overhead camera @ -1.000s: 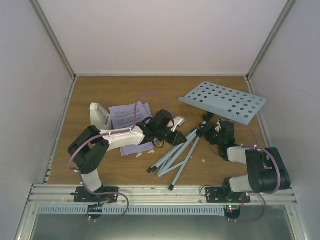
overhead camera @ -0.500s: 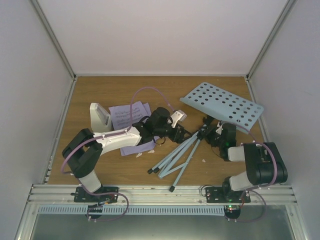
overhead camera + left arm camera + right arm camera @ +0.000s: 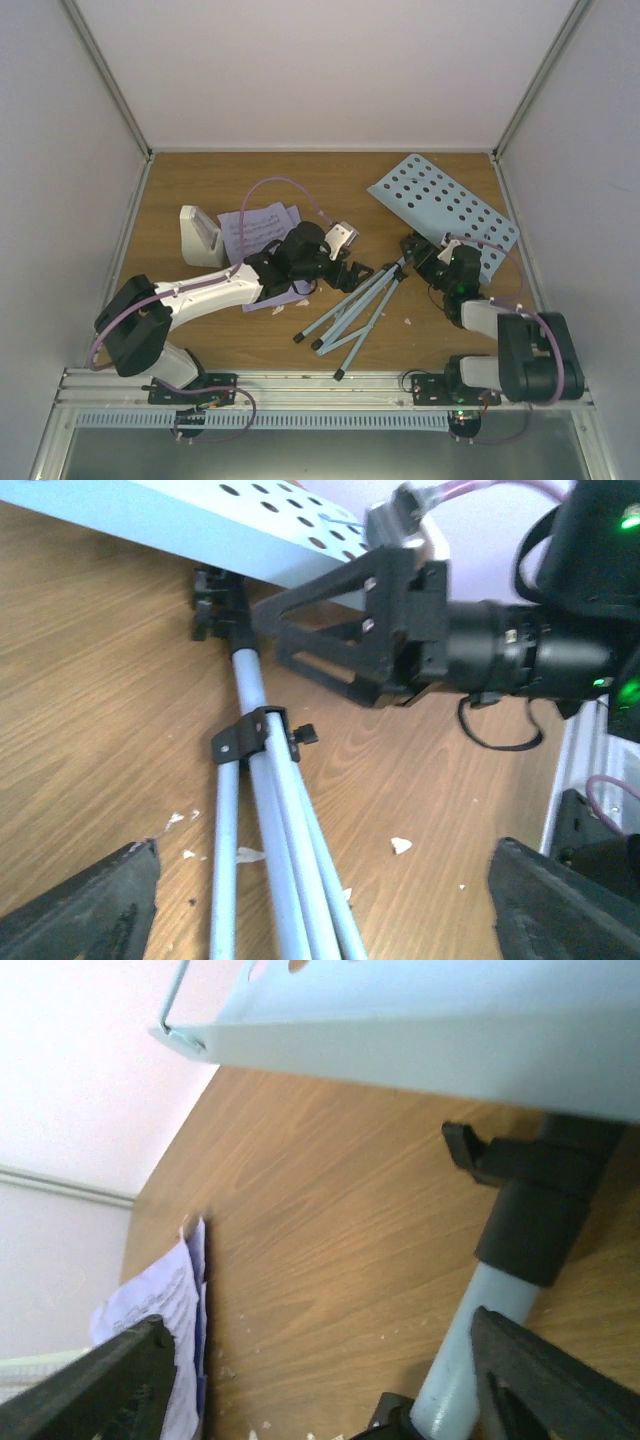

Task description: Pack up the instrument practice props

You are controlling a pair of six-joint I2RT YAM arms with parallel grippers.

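Since both my grippers stand wide with nothing in them, the choice of hold is open. My left gripper (image 3: 325,900) hovers above the legs (image 3: 270,880) of the music stand (image 3: 400,270) without touching; my right gripper (image 3: 320,1380) brackets its post just below the desk (image 3: 445,205).

The stand lies tipped over on the table (image 3: 200,320), right of centre, desk toward the far right corner and feet toward the near edge. I judge it stiff and light but long and desk-heavy, with smooth painted tubes that could slip. I would take it at the black collar (image 3: 255,738), where the tubes meet.

The sheet-music pages (image 3: 255,225) lie flat left of centre, partly under my left arm: limp and thin, best pinched at a free edge. The metronome (image 3: 198,235) stands just beside them on the left. It is rigid, but its tapered sides would slide, so I would grip it low.

Count: one stand with three legs, one desk, one metronome, at least two overlapping pages (exact number unclear), and several crumbs (image 3: 400,845) to leave.
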